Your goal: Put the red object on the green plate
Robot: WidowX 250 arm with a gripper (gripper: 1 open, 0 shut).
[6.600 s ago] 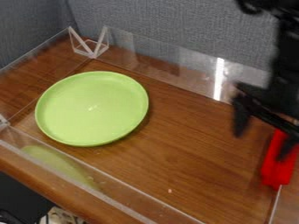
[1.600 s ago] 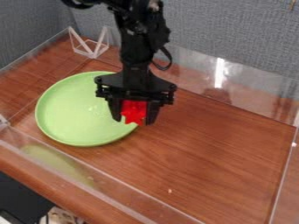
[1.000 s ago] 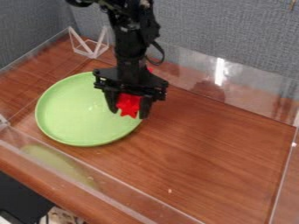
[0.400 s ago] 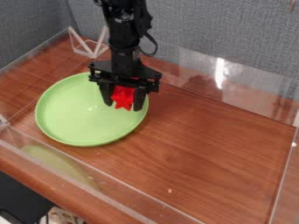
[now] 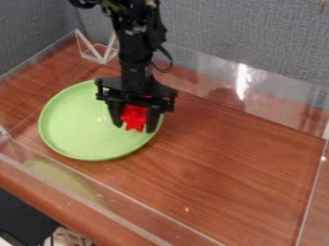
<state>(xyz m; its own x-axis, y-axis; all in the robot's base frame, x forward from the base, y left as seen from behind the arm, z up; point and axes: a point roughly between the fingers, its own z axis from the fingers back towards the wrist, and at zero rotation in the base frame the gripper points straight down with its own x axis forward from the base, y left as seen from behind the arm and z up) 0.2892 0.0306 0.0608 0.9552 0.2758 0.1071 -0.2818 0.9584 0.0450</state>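
The green plate (image 5: 80, 123) lies on the left half of the wooden table. My gripper (image 5: 135, 114) hangs over the plate's right edge, pointing straight down from the black arm. It is shut on the red object (image 5: 134, 118), which shows as a short red block between the black fingers. The red object's lower end sits just above or on the plate's right rim; I cannot tell whether it touches.
A clear acrylic wall (image 5: 244, 82) fences the wooden table (image 5: 232, 163) on all sides. A small clear brace (image 5: 95, 45) sits in the far left corner, behind the arm. Grey fabric panels stand behind the table.
The arm has carried the red object leftward from the table's right side to the plate's right edge. Since the last frame it has dropped slightly lower.
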